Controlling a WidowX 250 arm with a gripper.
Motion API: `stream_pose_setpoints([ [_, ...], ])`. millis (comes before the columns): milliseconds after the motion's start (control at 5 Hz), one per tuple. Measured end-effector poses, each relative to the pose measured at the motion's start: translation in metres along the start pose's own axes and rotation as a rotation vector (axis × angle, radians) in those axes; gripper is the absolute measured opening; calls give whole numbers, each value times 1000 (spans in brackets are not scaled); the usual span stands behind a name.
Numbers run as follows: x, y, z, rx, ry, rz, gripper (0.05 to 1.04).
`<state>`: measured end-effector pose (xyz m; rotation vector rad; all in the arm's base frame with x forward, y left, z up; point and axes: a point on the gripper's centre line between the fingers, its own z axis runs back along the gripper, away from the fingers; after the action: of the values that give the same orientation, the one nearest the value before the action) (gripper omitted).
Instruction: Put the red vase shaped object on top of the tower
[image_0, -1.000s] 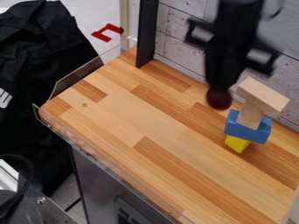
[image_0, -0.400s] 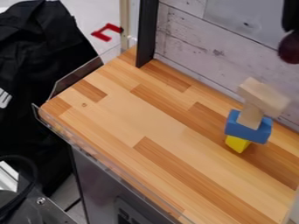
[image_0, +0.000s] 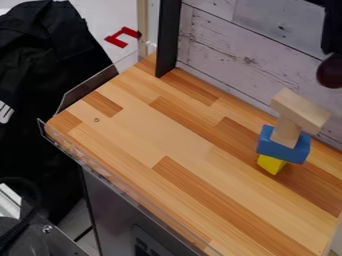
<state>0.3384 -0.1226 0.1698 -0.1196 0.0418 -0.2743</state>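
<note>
Up and to the right of the tower (image_0: 284, 142), the visible part of the robot's gripper (image_0: 332, 52) is black, so deep that its surface reads almost as one solid dark shape. Its outline is upright and narrow, with a fairly straight left side. Higher above the tower, a small black piece juts out sideways from the main body. Finer surface detail is too dark to make out.

This looks like a robotics lab. A black robot arm (image_0: 332, 30) hangs near a plank-patterned backdrop (image_0: 247, 55), and clear guards (image_0: 87, 91) edge the wooden surface (image_0: 167, 132).
</note>
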Motion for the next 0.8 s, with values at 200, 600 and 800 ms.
stream_pose_setpoints([
  [200,-3,10,-7,-5,20,29,108],
  [600,-10,20,-17,3,55,51,108],
  [800,-10,14,-23,2,74,31,108],
])
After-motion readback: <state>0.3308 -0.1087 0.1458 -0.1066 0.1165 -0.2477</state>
